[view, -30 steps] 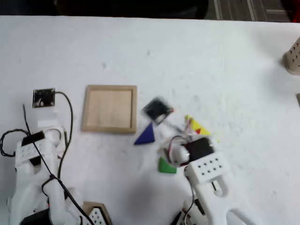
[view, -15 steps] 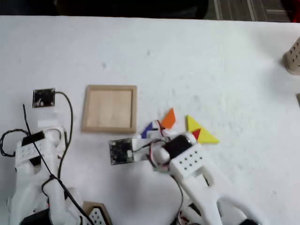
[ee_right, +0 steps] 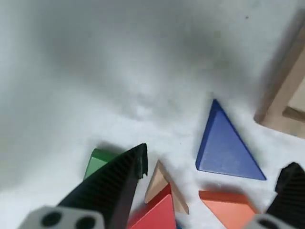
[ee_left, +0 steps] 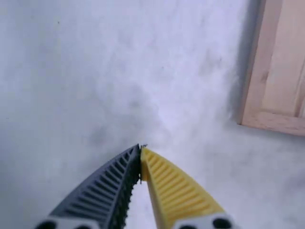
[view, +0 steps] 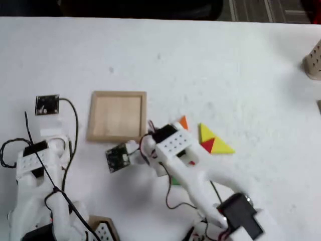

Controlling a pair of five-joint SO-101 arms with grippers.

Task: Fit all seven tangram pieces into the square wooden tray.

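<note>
Tray: the square wooden tray (view: 117, 94) lay left of centre in the high view, flat on the white table (view: 225, 65), with its pale floor bare.
Right arm: and there it was, the white right arm (view: 173, 145), stretched from the bottom of the frame up to centre. It ended just right of the tray's lower right corner.
Right gripper: the right gripper (ee_right: 215, 161) had its fingers spread wide and held nothing. One black finger (ee_right: 116, 183) was by the green piece (ee_right: 97, 160), the other out past the orange piece (ee_right: 224, 210).
Blue triangle: the blue triangle (ee_right: 224, 148) lay flat on the table, near the tray's corner but apart from it, between the two spread fingers.
Pale triangle: a small wood-coloured triangle (ee_right: 162, 183) lay against the red piece (ee_right: 155, 214), right by the black finger.
Cluster right of centre: in the high view two yellow triangles (view: 205, 131) (view: 222, 146) touched a red wedge between them. The orange tip peeked out beside the arm.
Green sliver: its edge showed under the arm, below centre.
Left arm: the left arm (view: 35, 160) sat in the lower left of the frame.
Left gripper: the left gripper (ee_left: 140, 151) had its grey and yellow fingers pressed tip to tip around nothing, over bare table, with a tray corner nearby.
Right edge: a pegged wooden block (view: 313, 61) stood there, well apart from everything.
</note>
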